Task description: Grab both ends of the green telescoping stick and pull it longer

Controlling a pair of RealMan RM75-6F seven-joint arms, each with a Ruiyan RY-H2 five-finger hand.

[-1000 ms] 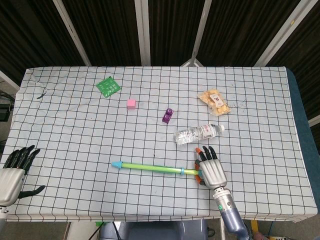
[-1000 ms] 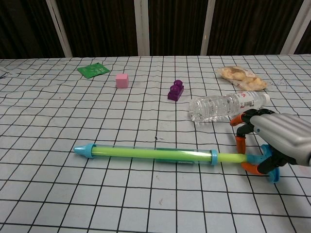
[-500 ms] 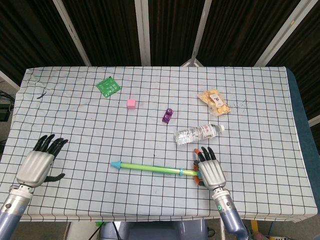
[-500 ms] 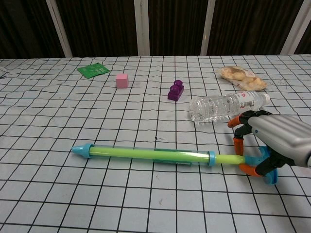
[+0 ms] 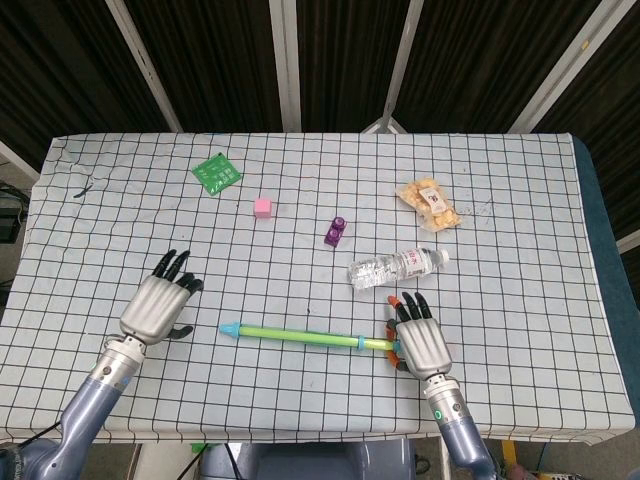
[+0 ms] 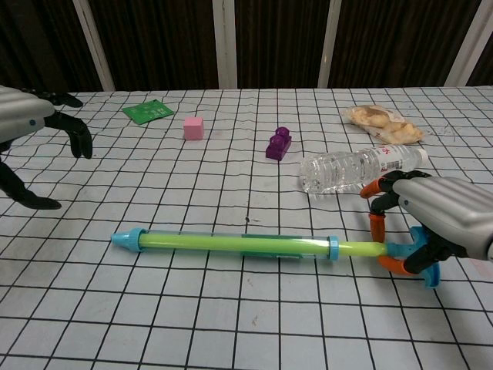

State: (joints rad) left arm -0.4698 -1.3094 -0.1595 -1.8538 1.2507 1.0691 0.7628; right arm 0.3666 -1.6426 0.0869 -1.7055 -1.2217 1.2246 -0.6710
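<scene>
The green telescoping stick (image 5: 300, 335) lies flat across the lower middle of the head view, on the checked desk (image 5: 520, 200), its pointed blue tip toward the left and its thin inner rod running to the lower right. The right hand (image 5: 420, 342) is curled around that thin rod end, thumb and fingers closed on it near the blue end cap in the chest view. The left hand (image 5: 158, 305) hovers at the lower left of the frame, fingers apart and holding nothing, well apart from the blue tip.

Only 1 end is held, so the main risk is a pull before the left hand has the wide barrel: the whole stick would likely slide right across the cloth without lengthening. The left hand could also nudge the pointed tip as it closes, swinging the stick about the right hand's hold. The rod looks thin and smooth, so the right hand's grip may slip along it. The water bottle (image 5: 397, 267) lies just above the right hand; a lift or twist there might knock it rolling
</scene>
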